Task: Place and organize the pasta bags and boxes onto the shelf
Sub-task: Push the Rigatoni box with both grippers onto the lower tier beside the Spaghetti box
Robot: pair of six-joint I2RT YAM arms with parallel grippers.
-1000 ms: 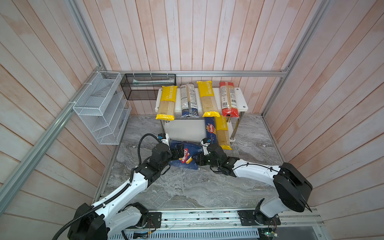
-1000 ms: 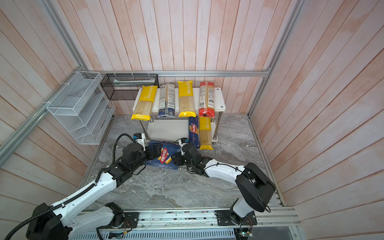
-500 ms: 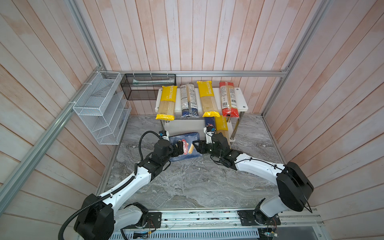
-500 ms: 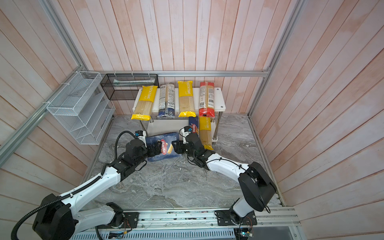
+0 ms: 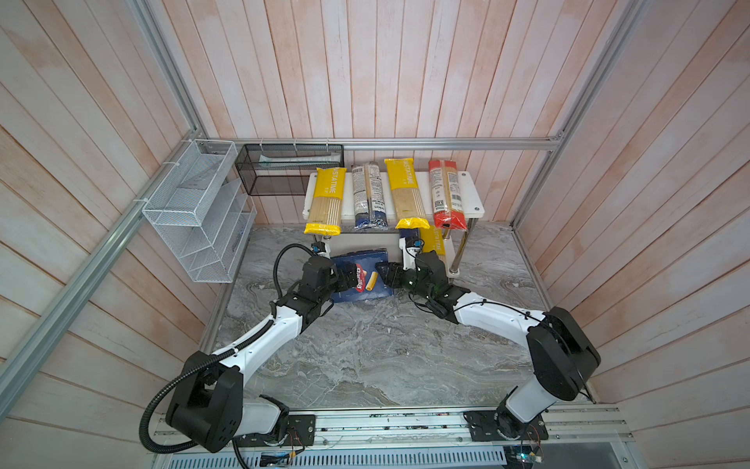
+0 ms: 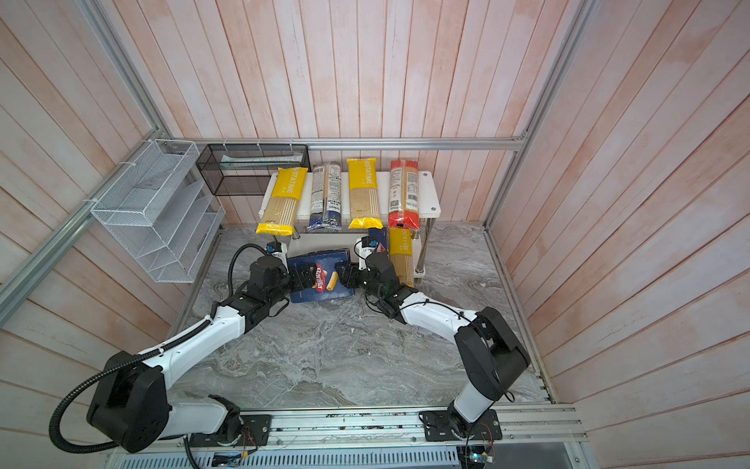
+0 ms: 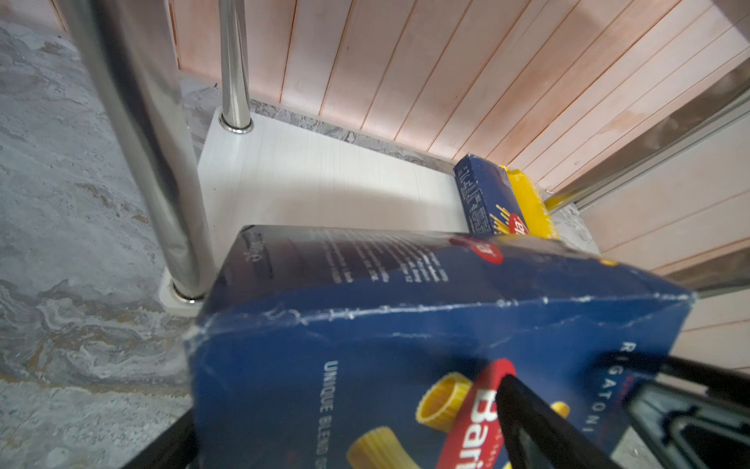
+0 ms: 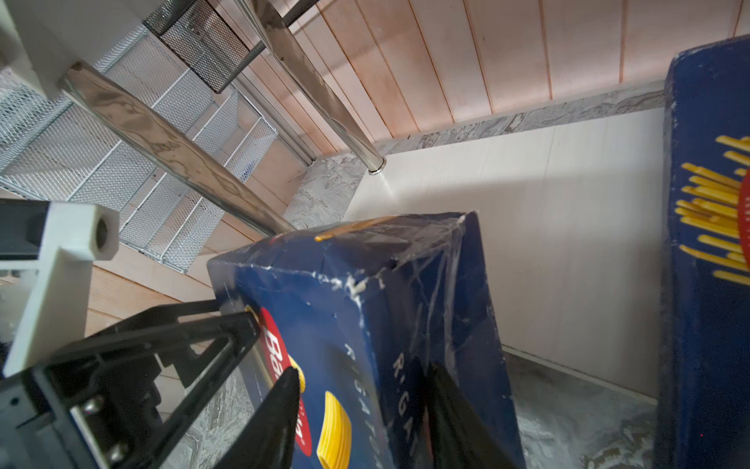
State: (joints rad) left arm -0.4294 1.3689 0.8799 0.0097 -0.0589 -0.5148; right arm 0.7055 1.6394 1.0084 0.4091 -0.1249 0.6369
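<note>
Nearest, grey marble tabletop (image 5: 365, 357), with both arms reaching far across it.

Past that, the wide rigatoni box (image 5: 371, 290), pinched at the right end only. Left gripper (image 5: 348, 278) open around the left end, one finger lying across the logo face. Right gripper (image 5: 385, 275) clamped on the right end, fingers (image 8: 270, 416) pressed against opposite faces. Box tilted, logo face up. Far edge over the near edge of the lower board (image 7: 324, 178) of the shelf (image 5: 473, 195), just right of the near-left chrome leg (image 7: 162, 182). Unclear whether lifted off the marble or resting on it.

Farther right on that same board, lying lengthwise: the narrow spaghetti box (image 7: 483, 199), touching the lower yellow bag (image 7: 527, 199) on its right.

Above, on the top board, four bags side by side, near ends overhanging the edge. From left: left yellow bag (image 5: 326, 199), dark-blue-ended bag (image 5: 367, 195), middle yellow bag (image 5: 406, 191), red-ended bag (image 5: 444, 195).

Far left, on the walls: black mesh basket (image 5: 288, 168) and white wire rack (image 5: 195, 211).
</note>
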